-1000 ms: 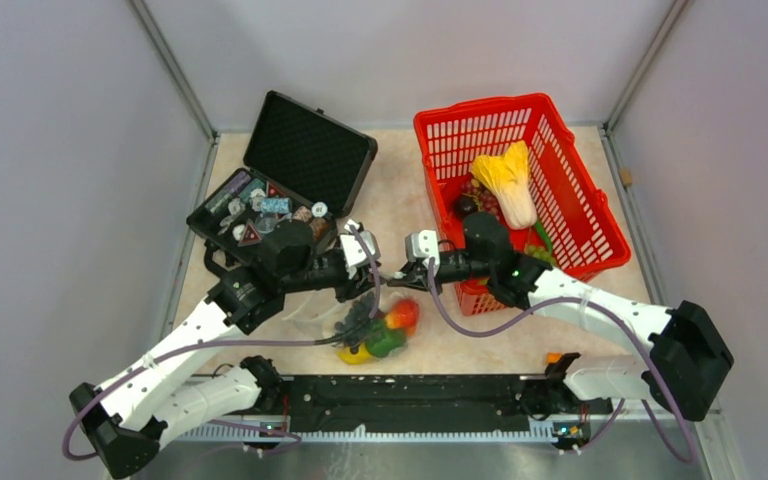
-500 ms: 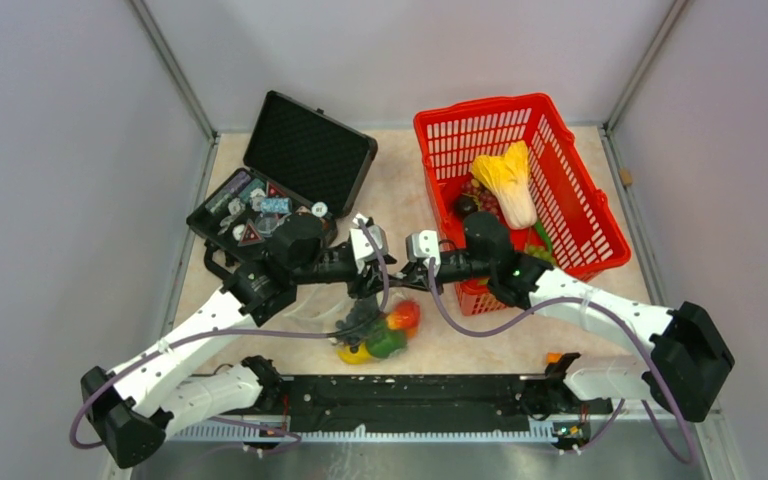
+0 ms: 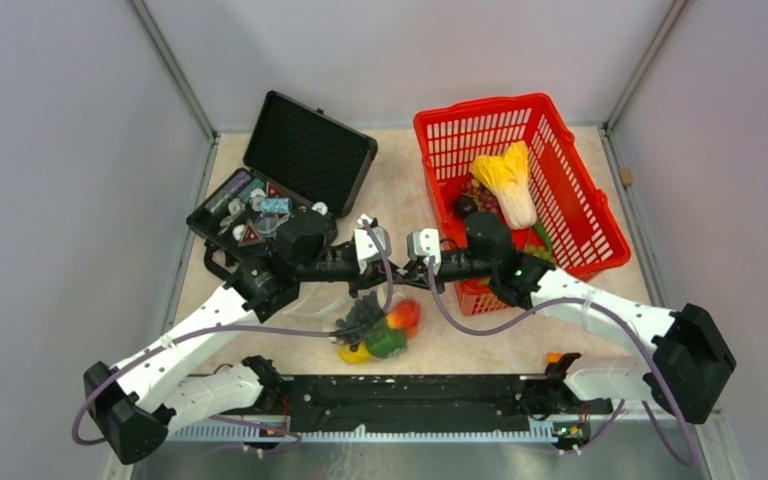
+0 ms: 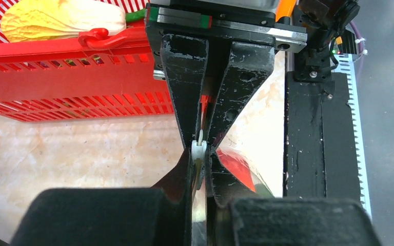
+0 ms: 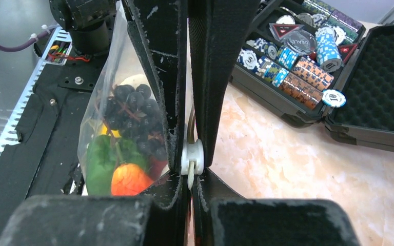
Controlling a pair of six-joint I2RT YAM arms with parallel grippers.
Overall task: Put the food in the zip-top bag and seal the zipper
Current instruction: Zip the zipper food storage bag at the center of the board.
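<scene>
The zip-top bag hangs between my two grippers, above the table's near edge. Through its clear wall I see food: dark grapes, a green pepper and an orange-red fruit. A red piece shows in the left wrist view. My left gripper and right gripper meet tip to tip. Each is shut on the zipper strip, with its white slider pinched between the two sets of tips.
A red mesh basket at the back right holds a pale cabbage and other toy food. An open black case of small pieces sits at the back left. A black rail runs along the near edge.
My left gripper moved right along the bag's mouth up to the right gripper, opening on the way and closing again on the strip. The right arm held still.
</scene>
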